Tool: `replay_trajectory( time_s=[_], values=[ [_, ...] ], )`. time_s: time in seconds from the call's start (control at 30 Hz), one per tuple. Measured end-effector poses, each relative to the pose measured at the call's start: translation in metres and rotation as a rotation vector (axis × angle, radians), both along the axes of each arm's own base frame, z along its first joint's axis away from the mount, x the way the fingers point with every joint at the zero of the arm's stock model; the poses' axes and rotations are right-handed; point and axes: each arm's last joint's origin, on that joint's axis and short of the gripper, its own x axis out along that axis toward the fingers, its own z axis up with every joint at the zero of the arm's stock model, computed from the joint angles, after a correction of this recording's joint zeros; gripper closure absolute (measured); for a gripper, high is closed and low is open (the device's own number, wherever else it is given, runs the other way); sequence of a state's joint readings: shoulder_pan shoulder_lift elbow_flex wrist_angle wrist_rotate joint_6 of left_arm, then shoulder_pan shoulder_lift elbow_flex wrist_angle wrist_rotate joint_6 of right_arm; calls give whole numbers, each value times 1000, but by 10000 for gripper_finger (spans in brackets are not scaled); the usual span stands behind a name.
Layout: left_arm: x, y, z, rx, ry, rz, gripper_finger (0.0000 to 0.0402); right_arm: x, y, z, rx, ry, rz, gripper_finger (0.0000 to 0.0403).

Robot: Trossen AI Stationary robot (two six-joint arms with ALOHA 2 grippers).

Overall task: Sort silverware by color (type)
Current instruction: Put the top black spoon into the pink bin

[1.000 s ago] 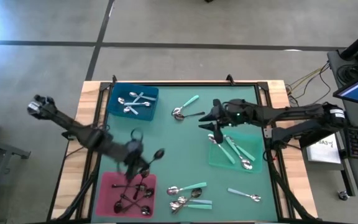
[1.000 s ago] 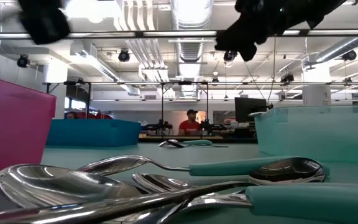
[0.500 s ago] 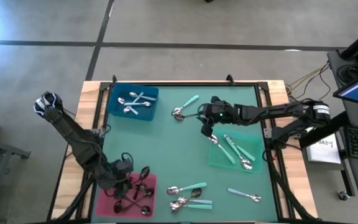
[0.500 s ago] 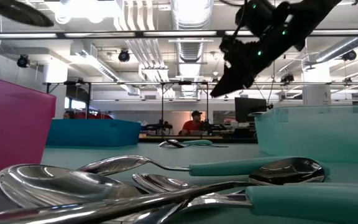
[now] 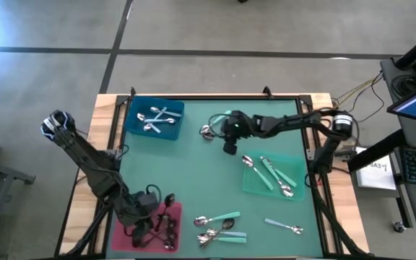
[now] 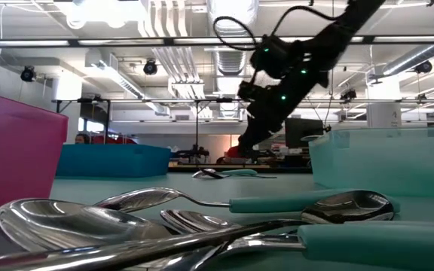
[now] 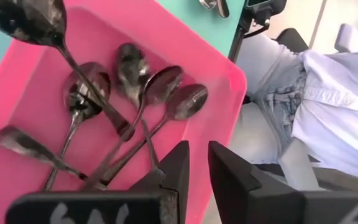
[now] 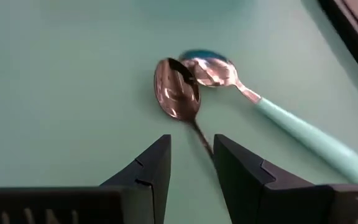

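The left gripper [image 5: 149, 225] has come down from mid-air, where a second ago it carried a black-handled spoon, to hang low over the pink plastic tray [image 5: 128, 211] at the near left; its fingers [image 7: 174, 169] are now parted by a narrow gap with nothing between them, and the dark spoons [image 7: 126, 93] lie heaped in the tray, so that drop looks finished. The right gripper [image 5: 228, 139] has swung left from above the pale green tray [image 5: 255, 185] to the far middle of the worktop, and now hovers with fingers [image 8: 151, 163] spread either side of the thin stem of a dark-handled spoon [image 8: 178, 93], whose bowl touches the bowl of a mint-handled spoon [image 8: 272, 118]; a pick for the pink tray seems next. Pale-handled spoons [image 5: 154, 119] sit in the blue tray [image 5: 175, 108] at the far left, and a mixed cluster of spoons [image 5: 219, 227] waits at the near edge. The green mat [image 5: 193, 173] covers a wood-edged worktop; beyond it the low view shows a ceiling of strip lights, possibly a workshop, and a seated person's jeans [image 7: 272, 68] show near the tray
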State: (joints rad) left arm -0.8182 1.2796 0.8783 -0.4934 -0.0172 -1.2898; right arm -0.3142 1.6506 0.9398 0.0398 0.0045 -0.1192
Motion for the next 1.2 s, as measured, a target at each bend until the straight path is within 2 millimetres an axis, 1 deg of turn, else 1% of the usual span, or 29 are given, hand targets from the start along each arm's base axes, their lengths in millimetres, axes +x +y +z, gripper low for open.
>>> replay_trajectory(
  time_s=[0.13,0.2,0.3,0.43,0.53,0.63,0.77,0.83,0.9,1.0,1.07,1.2],
  values=[
    [4,-3,3,27,-31,-23,353,19,-17,4,-36,153,71,291],
    [6,-3,3,52,-57,-21,353,27,-24,3,-33,244,102,291],
    [8,-3,3,82,-78,-2,352,39,-35,0,-16,336,121,291],
    [10,-3,-2,118,-60,9,352,53,-45,-7,10,400,134,291],
    [12,-5,-6,131,-47,7,352,60,-48,-16,42,433,154,291],
    [14,-7,-12,148,-32,6,352,66,-50,-21,41,435,166,291],
    [18,-8,-19,176,-11,10,352,68,-51,-26,52,455,165,293],
    [22,-6,-23,189,-4,25,352,67,-51,-25,57,454,154,303],
    [27,-3,-27,210,0,26,352,67,-50,-24,60,454,151,329],
    [36,1,-30,248,-31,-13,352,66,-49,-21,62,453,153,380],
    [44,4,-29,277,-53,-46,354,65,-49,-19,72,452,139,388],
    [52,10,-11,358,-29,-111,360,61,-49,-9,61,458,117,392]
  ],
)
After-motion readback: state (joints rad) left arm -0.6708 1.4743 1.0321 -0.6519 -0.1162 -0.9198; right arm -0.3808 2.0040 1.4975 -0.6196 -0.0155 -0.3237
